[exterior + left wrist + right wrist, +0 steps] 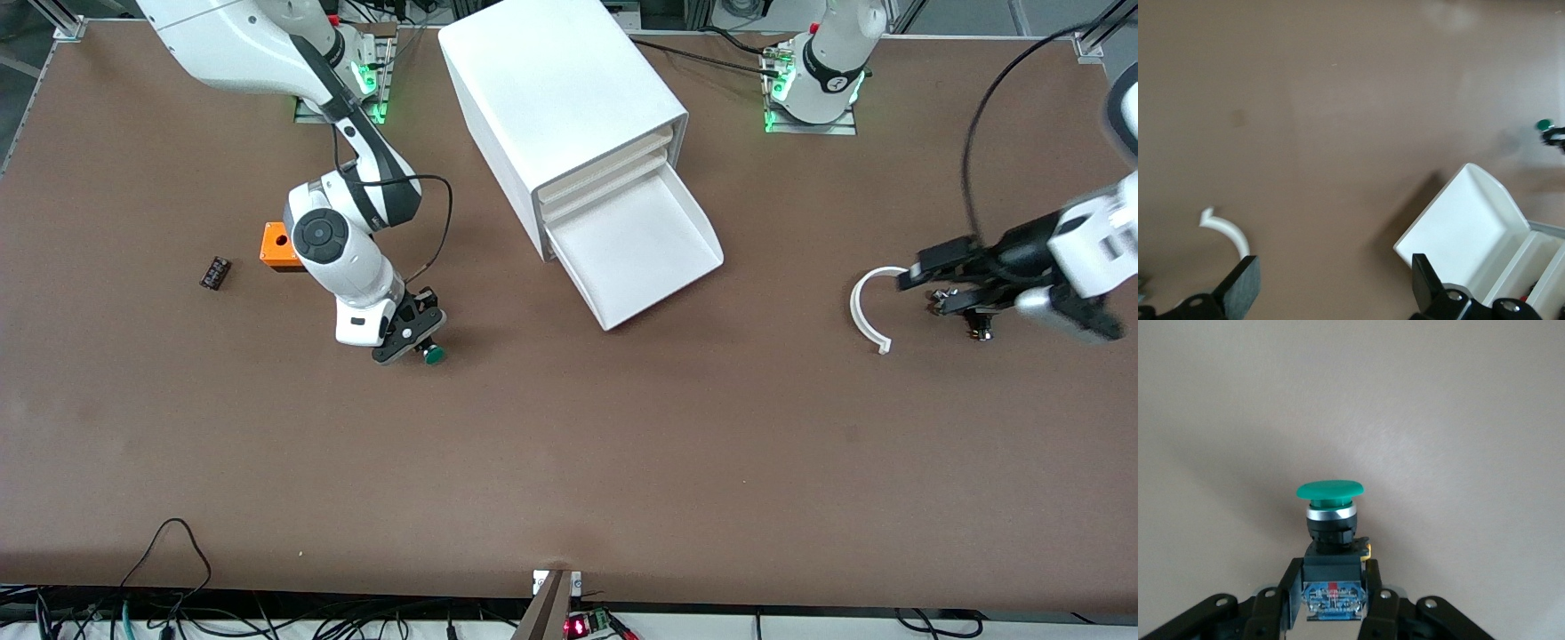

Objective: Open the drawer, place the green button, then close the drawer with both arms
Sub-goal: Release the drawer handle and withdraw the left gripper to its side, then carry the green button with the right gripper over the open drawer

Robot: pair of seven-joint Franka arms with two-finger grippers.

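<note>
The large white cabinet (560, 98) stands mid-table. Its lowest drawer (640, 253) is pulled out and holds nothing; it also shows in the left wrist view (1465, 227). My right gripper (416, 338) is low over the table, toward the right arm's end from the drawer. It is shut on the button (434, 355). In the right wrist view the right gripper (1331, 593) clamps the button's blue rear block, with the green cap (1330, 491) pointing away. My left gripper (920, 280) is open and empty (1335, 283), high over the table toward the left arm's end.
A white curved piece (867, 311) lies on the table right by the left gripper, and shows in the left wrist view (1228, 230). An orange cube with a hole (278, 246) and a small black component (215, 272) lie toward the right arm's end.
</note>
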